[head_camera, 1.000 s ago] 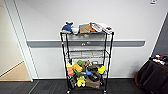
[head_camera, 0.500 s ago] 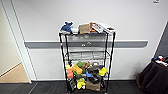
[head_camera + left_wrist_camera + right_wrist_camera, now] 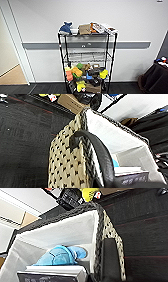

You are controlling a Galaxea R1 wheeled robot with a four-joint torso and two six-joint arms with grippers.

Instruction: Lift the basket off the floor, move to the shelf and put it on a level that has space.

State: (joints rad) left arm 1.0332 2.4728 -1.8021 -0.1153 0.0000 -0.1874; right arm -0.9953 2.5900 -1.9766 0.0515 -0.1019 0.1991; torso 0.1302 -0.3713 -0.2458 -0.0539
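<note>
The basket [image 3: 67, 164] shows close in the left wrist view, cream woven side and dark arched handle [image 3: 97, 149] right by the wrist. In the right wrist view the basket [image 3: 67, 230] shows its white lining, a blue soft item [image 3: 60, 255] and books inside, and a dark handle strap [image 3: 110, 260]. Dark carpet floor [image 3: 25, 144] lies beside it. Straight ahead in the head view stands the black wire shelf [image 3: 110, 62] against the wall. Its second-from-top level [image 3: 86, 57] is bare.
A blue whale plush [image 3: 65, 28], a brown bag and boxes crowd the top tier. Colourful toys [image 3: 85, 75] fill the lower tiers. A cardboard box [image 3: 72, 101] sits low on the rack. A dark covered object [image 3: 155, 77] stands at the right, and light wooden flooring [image 3: 12, 76] lies at the left.
The whole head picture has shifted: the shelf shows larger and nearer, so the camera has come closer to it.
</note>
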